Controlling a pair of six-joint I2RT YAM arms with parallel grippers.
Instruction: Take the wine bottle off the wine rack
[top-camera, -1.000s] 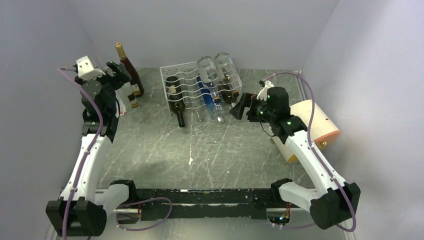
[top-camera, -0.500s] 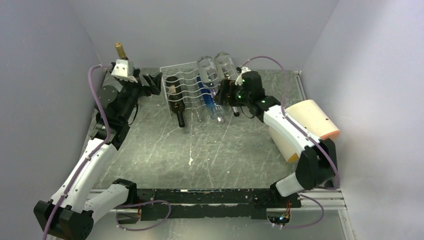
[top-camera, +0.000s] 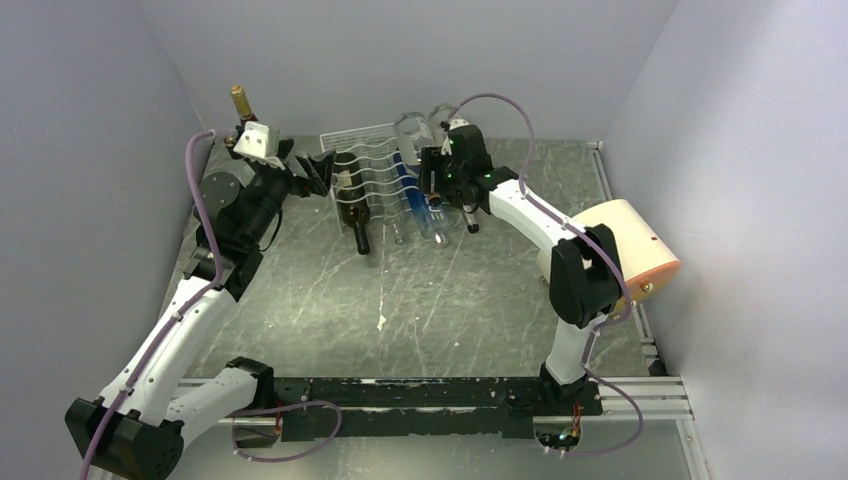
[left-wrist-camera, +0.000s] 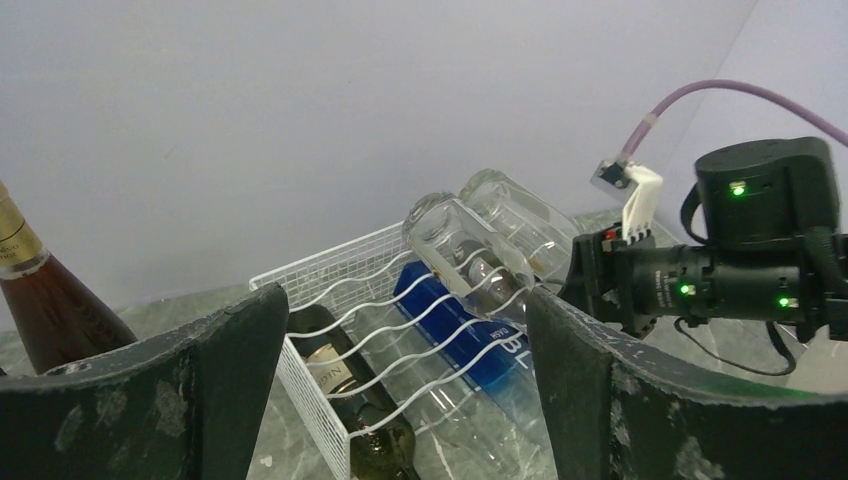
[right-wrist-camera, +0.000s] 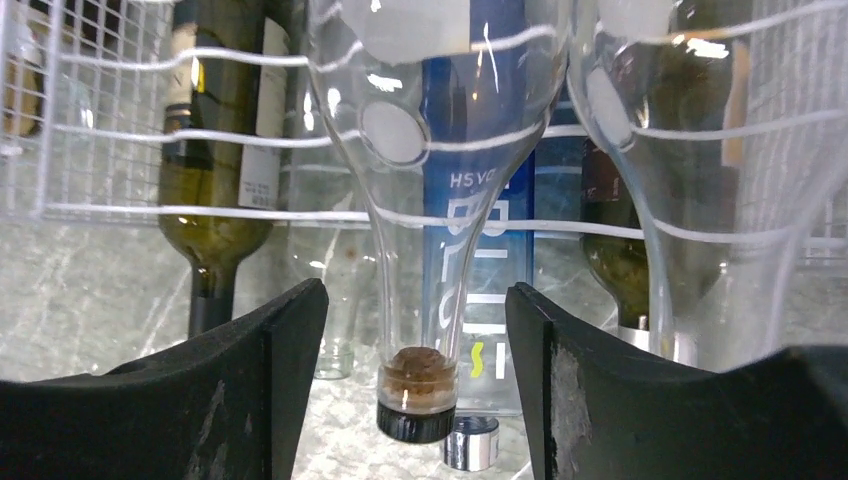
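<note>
The white wire wine rack (top-camera: 372, 150) stands at the back middle and holds several bottles lying down. A clear corked bottle (right-wrist-camera: 418, 385) on the upper rods points its neck between my right gripper's (right-wrist-camera: 415, 372) open fingers, untouched. A blue bottle (right-wrist-camera: 478, 250) and a dark green bottle (right-wrist-camera: 215, 200) lie below it. In the top view the right gripper (top-camera: 432, 188) is at the rack's front. My left gripper (top-camera: 322, 168) is open and empty at the rack's left end. The left wrist view shows the rack (left-wrist-camera: 330, 262) beyond its open gripper (left-wrist-camera: 405, 390).
A dark wine bottle (top-camera: 240, 100) stands upright at the back left, behind the left arm, and shows in the left wrist view (left-wrist-camera: 40, 290). A cream-and-orange cylinder (top-camera: 620, 250) lies at the right. Grey walls close in the back and both sides.
My right arm has swung left from beside the cylinder to the rack's front. My left arm has moved right from the standing bottles to the rack's left end.
</note>
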